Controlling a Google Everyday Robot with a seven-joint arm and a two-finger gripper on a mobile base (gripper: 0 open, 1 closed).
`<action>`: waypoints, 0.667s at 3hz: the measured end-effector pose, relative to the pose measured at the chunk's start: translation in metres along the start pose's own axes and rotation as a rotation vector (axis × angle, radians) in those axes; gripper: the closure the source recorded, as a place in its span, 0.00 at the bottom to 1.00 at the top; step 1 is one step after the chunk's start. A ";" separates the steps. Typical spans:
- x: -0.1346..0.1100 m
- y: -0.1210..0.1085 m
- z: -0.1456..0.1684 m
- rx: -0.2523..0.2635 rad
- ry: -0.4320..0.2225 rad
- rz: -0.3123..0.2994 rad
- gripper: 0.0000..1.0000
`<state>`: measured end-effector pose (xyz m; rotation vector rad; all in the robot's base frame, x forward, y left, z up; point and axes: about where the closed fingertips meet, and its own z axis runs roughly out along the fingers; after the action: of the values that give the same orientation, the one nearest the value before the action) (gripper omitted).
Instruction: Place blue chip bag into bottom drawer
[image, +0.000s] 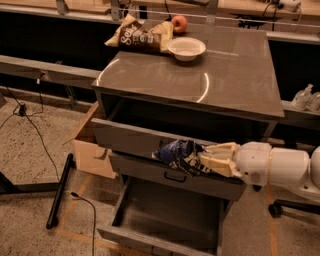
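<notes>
Grey metal and speckled floor (30, 150) are filling the view around a three-drawer cabinet (200, 75) whose glossy top is catching the light. I am reaching in from the right, and my gripper (206, 158) is hanging in front of the cabinet at the height of the middle drawer (150, 167). My cream fingers (220, 148) are clamping the right end of the blue chip bag (177, 154). The bag is lying crumpled with its long axis running roughly left to right along the drawer fronts, its free end pointing left, away from my wrist. It is sitting over the middle drawer's top edge, partly covering the front of the pulled-out top drawer (130, 137), and above the loop handle (175, 176). Below, the bottom drawer (145, 239) is standing pulled out, its wide box opening upward with the front wall nearest the camera. To the left a cardboard box (90, 150) is leaning against the cabinet's side. On the cabinet top, well behind me, a brown chip bag (142, 37), a white bowl (186, 48) and an apple (179, 23) are resting near the far edge.
</notes>
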<state>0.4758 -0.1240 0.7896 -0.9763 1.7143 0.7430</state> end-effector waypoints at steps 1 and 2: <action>0.052 0.004 0.039 -0.055 -0.039 0.023 1.00; 0.110 -0.002 0.072 -0.080 -0.093 0.061 1.00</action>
<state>0.4894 -0.0939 0.6624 -0.9321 1.6503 0.8892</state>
